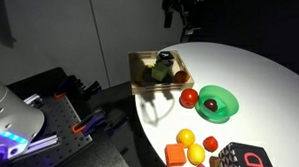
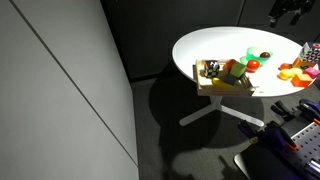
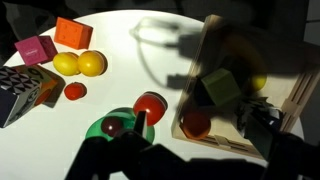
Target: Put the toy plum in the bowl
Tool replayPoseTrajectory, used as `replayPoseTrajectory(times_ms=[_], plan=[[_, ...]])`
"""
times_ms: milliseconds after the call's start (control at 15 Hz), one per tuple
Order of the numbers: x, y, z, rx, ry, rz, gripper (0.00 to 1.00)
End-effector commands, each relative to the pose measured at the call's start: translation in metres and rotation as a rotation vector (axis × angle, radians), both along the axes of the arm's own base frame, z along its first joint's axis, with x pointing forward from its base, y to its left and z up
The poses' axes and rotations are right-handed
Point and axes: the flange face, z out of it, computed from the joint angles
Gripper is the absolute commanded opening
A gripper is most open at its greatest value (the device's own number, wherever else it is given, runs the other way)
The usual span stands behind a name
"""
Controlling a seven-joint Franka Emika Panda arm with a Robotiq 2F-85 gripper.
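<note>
The green bowl (image 1: 227, 106) stands on the white round table next to the wooden tray, and it also shows in the wrist view (image 3: 97, 129) and small in an exterior view (image 2: 263, 55). The dark toy plum (image 3: 113, 127) lies inside the bowl and shows as a dark spot in an exterior view (image 1: 210, 102). My gripper (image 1: 182, 15) hangs high above the table's far side, well clear of everything. In the wrist view its fingers (image 3: 200, 125) are spread wide and hold nothing.
A red ball (image 3: 150, 104) sits between the bowl and the wooden tray (image 3: 290, 100), which holds a green block and other toys. A small red piece (image 3: 74, 91), two yellow fruits (image 3: 80, 64), coloured blocks (image 3: 73, 33) and a dark dice-like box (image 1: 242, 160) lie beyond the bowl.
</note>
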Motion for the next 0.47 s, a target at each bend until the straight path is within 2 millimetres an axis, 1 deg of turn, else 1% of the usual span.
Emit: replayPoseTrajectory(times_ms=[0,67,133,400], plan=[[-0.0137,0.0006,0.0119,0.036,-0.026,0.063,1.0],[-0.0146,0.0005,0.0129,0.033,-0.028,0.07,1.0],[-0.0053,0.0008,0.0066,0.015,-0.015,0.044,1.0],[-0.0081,0.0016,0.0079,0.017,-0.018,0.055,1.0]])
